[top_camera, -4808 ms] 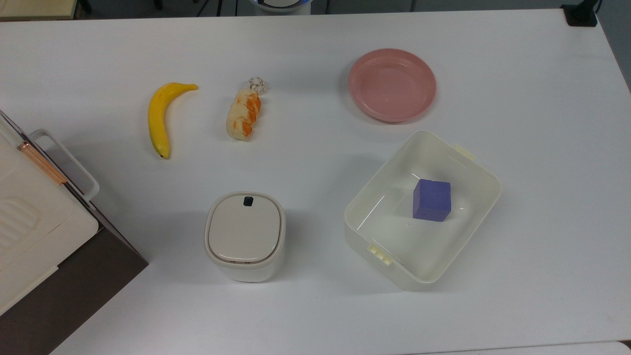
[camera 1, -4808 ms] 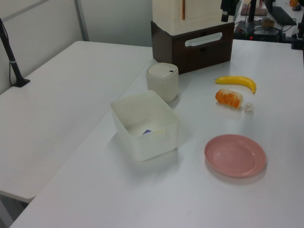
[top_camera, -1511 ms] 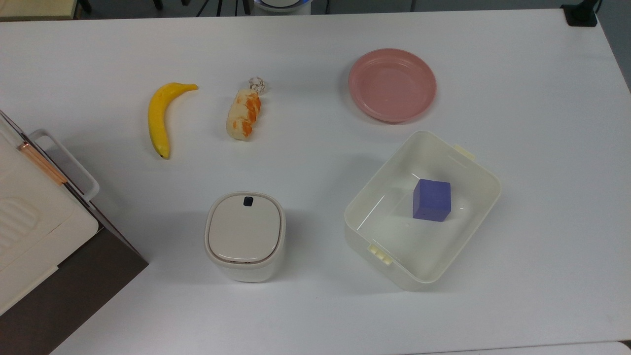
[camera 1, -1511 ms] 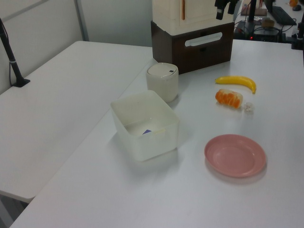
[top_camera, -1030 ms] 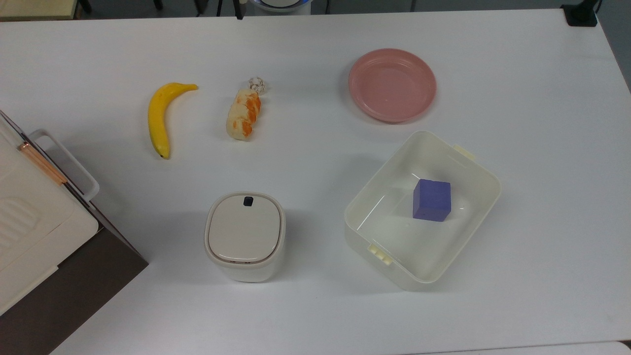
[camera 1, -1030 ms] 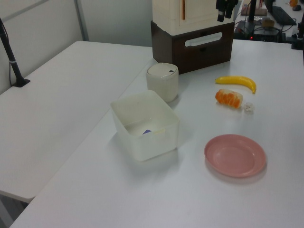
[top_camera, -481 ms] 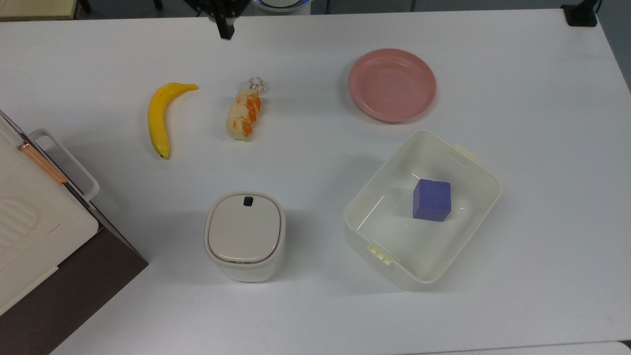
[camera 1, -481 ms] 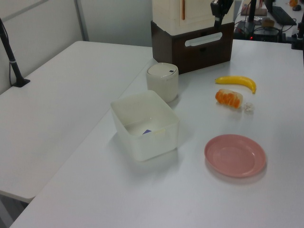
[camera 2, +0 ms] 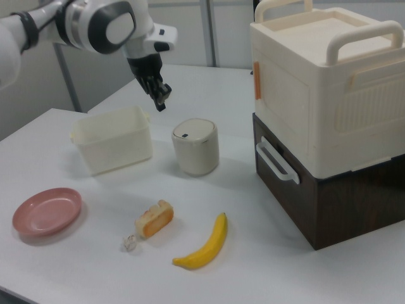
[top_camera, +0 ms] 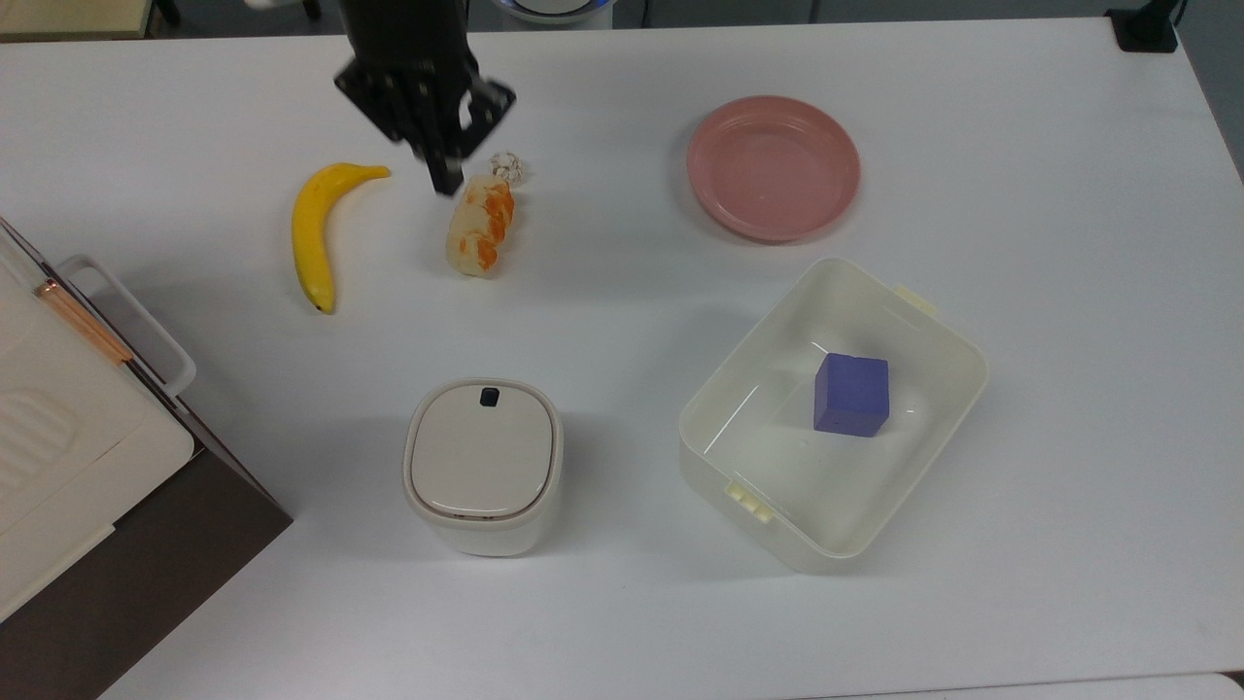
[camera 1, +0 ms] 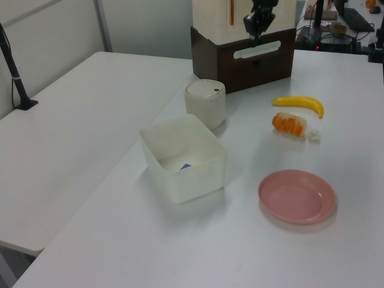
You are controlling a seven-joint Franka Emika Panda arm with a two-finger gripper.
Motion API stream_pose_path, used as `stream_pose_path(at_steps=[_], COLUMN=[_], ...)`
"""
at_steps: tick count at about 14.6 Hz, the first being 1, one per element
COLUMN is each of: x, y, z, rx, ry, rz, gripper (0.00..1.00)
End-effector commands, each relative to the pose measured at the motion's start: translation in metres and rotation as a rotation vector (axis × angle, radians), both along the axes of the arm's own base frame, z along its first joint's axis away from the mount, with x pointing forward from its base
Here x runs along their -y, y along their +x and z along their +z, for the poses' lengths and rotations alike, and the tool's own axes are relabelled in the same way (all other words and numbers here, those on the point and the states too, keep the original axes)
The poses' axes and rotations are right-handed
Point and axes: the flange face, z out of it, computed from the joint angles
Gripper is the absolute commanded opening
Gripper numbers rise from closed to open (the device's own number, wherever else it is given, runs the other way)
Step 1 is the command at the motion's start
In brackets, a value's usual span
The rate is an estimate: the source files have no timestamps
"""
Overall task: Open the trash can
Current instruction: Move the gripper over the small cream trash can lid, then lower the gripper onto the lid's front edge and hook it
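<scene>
The gripper (top_camera: 445,175) hangs in the air with its jaws pressed together, empty, above the table (top_camera: 622,603) between the banana (top_camera: 317,229) and the bread piece (top_camera: 481,226) in the top view. The bin (top_camera: 483,465) (lid flat and closed, black button (top_camera: 490,396) toward the gripper) stands well apart, near the table's bottom edge in the top view, between the appliance (top_camera: 68,437) and the tub (top_camera: 836,413).

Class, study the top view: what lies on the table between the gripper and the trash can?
In the top view, the bread piece lies on the table between the gripper and the trash can.
</scene>
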Motion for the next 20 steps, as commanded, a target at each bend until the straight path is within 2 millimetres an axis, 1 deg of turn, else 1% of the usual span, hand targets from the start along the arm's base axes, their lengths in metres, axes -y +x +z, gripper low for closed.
stream_pose_path(at_steps=[1,2,3,5,7,8,9,10,12,14,15,18,20], x=[-0.016,-0.022,-0.030,-0.033,-0.041,-0.042,-0.044,-0.050,-0.052,-0.051,-0.052,-0.050,-0.049], y=[0.028,0.036,0.041,0.050,0.058,0.064,0.070,0.073,0.076,0.077,0.080,0.089,0.090], z=[-0.035,-0.053,-0.060,-0.071,-0.079,-0.092,-0.100,-0.105,-0.115,-0.121,-0.129,-0.133,-0.135], rx=[0.045,0.043,0.050,0.081,0.117,0.127,0.151,0.152,0.145,0.140,0.146,0.219,0.227], ry=[-0.019,-0.034,-0.045,-0.040,-0.050,-0.067,-0.079,-0.091,-0.100,-0.103,-0.102,-0.071,-0.102], rz=[-0.107,-0.124,-0.124,-0.165,-0.202,-0.229,-0.244,-0.236,-0.234,-0.233,-0.229,-0.287,-0.277], gripper=[0.00,0.00,0.00,0.00,0.00,0.00,0.00,0.00,0.00,0.00,0.00,0.00,0.00])
